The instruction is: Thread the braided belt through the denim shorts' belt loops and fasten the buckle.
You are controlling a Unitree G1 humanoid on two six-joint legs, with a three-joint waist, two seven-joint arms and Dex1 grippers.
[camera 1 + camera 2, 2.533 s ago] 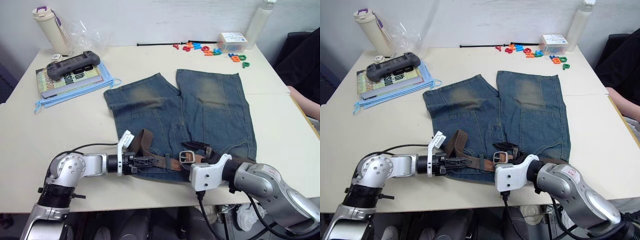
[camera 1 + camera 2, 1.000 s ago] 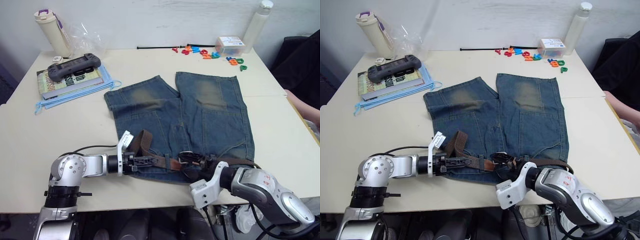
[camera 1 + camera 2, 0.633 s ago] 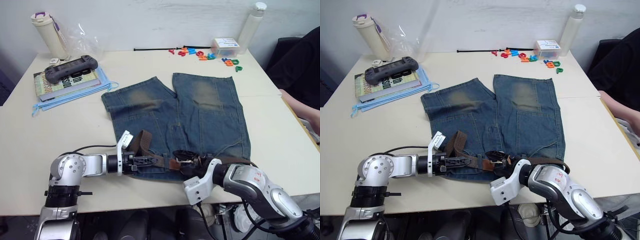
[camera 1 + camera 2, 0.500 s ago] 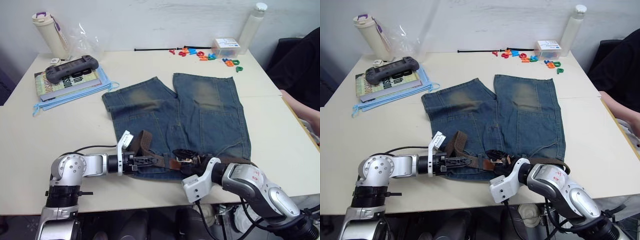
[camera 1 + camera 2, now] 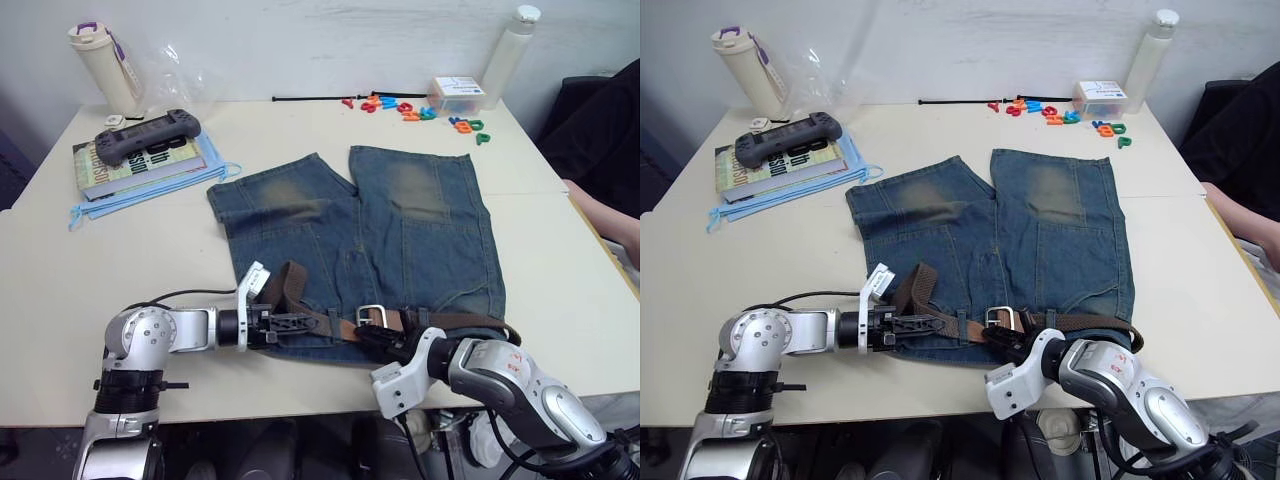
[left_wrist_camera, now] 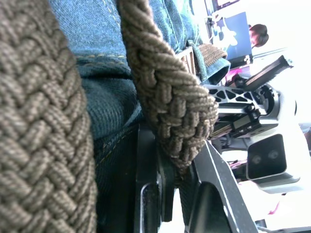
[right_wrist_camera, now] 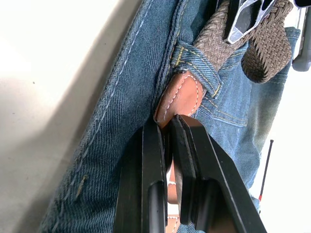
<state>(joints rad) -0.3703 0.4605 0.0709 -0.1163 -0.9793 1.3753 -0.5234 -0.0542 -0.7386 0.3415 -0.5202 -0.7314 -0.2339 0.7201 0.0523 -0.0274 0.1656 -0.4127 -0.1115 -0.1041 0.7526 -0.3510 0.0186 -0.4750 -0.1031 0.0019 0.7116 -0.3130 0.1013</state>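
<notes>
Fingers of the right gripper [image 7: 165, 128] pinch the belt's tan leather end [image 7: 181, 94] by a belt loop [image 7: 197, 60] on the shorts [image 5: 400, 230]; the left gripper [image 5: 285, 325] clamps the braided belt [image 5: 290, 285]. Threading looks half done. Next, probably feed the end toward the buckle [image 5: 371, 316], lying on the waistband.

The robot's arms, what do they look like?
Both arms are shiny silver metal with rounded joints and black rings. Each wrist has a white block. The left gripper and right gripper have thin black fingers. A black cable loops along the left arm.
</notes>
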